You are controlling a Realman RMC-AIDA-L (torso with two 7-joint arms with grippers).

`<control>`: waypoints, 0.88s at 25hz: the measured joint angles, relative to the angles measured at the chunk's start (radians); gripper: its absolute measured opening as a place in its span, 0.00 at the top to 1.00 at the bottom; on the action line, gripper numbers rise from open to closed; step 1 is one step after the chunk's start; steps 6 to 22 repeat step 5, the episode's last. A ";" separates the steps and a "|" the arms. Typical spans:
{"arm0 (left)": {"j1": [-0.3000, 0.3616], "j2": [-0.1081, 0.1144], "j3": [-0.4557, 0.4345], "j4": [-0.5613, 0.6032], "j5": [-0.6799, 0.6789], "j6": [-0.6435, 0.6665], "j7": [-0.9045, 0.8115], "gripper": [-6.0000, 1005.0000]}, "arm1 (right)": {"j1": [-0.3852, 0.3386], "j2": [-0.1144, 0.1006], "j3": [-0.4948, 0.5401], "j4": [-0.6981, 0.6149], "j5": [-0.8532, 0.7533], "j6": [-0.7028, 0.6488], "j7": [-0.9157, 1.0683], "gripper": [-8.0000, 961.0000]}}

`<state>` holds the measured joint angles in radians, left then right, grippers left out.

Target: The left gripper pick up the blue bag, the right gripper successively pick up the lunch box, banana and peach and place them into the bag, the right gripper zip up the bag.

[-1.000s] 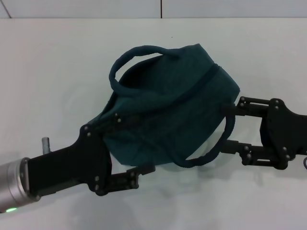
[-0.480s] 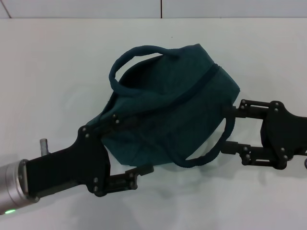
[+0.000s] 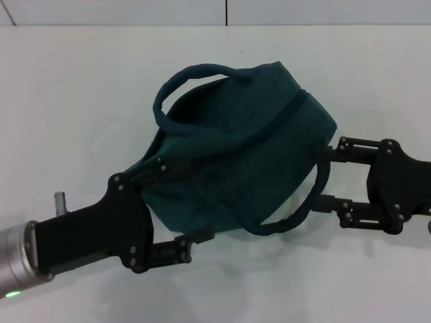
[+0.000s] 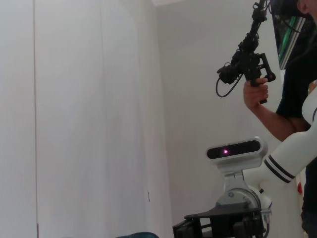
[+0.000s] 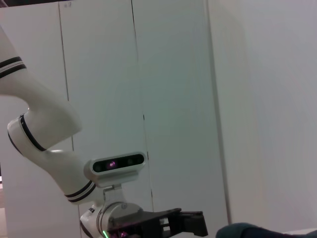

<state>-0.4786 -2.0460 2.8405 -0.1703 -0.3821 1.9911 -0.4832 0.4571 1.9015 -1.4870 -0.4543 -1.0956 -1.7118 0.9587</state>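
The blue bag [image 3: 236, 161] lies on the white table [image 3: 74, 101], its zipper seam running closed along the top and both loop handles showing. My left gripper [image 3: 190, 202] reaches in from the lower left, open, with its fingers straddling the bag's near-left end. My right gripper [image 3: 320, 178] comes in from the right, open, with the nearer handle loop [image 3: 296, 217] passing between its fingers. The lunch box, banana and peach are out of view. The right wrist view shows an edge of the bag [image 5: 247, 231] and the left gripper [image 5: 173, 223] farther off.
A small grey post [image 3: 61, 201] sticks out from the left arm. The table's far edge meets a wall at the top of the head view. A person holding a black handheld device [image 4: 247, 59] stands behind the robot in the left wrist view.
Both grippers have stayed almost still. The bag has not moved.
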 joint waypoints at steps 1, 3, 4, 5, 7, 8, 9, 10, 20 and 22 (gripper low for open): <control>0.000 0.000 0.000 0.000 0.000 0.000 0.000 0.17 | 0.000 -0.001 0.003 0.000 0.000 0.001 0.000 0.31; 0.000 0.000 -0.001 0.000 0.000 0.000 0.000 0.17 | 0.000 -0.001 0.004 0.000 0.000 0.001 0.000 0.31; 0.000 0.000 -0.001 0.000 0.000 0.000 0.000 0.17 | 0.000 -0.001 0.004 0.000 0.000 0.002 0.000 0.31; 0.000 0.000 -0.001 0.000 0.000 0.000 0.000 0.17 | 0.000 -0.001 0.004 0.000 0.000 0.002 0.000 0.31; 0.000 0.000 -0.001 0.000 0.000 0.000 0.000 0.17 | 0.000 -0.001 0.004 0.000 0.000 0.002 0.000 0.31; 0.000 0.000 -0.001 0.000 0.000 0.000 0.000 0.17 | 0.000 -0.001 0.004 0.000 0.000 0.002 0.000 0.31; 0.000 0.000 -0.001 0.000 0.000 0.000 0.000 0.17 | 0.000 -0.001 0.004 0.000 0.000 0.002 0.000 0.31; 0.000 0.000 -0.001 0.000 0.000 0.000 0.000 0.17 | 0.000 -0.001 0.004 0.000 0.000 0.002 0.000 0.31; 0.000 0.000 -0.001 0.000 0.000 0.000 0.000 0.17 | 0.000 -0.001 0.004 0.000 0.000 0.002 0.000 0.31; 0.000 0.000 -0.001 0.000 0.000 0.000 0.000 0.17 | 0.000 -0.001 0.004 0.000 0.000 0.002 0.000 0.31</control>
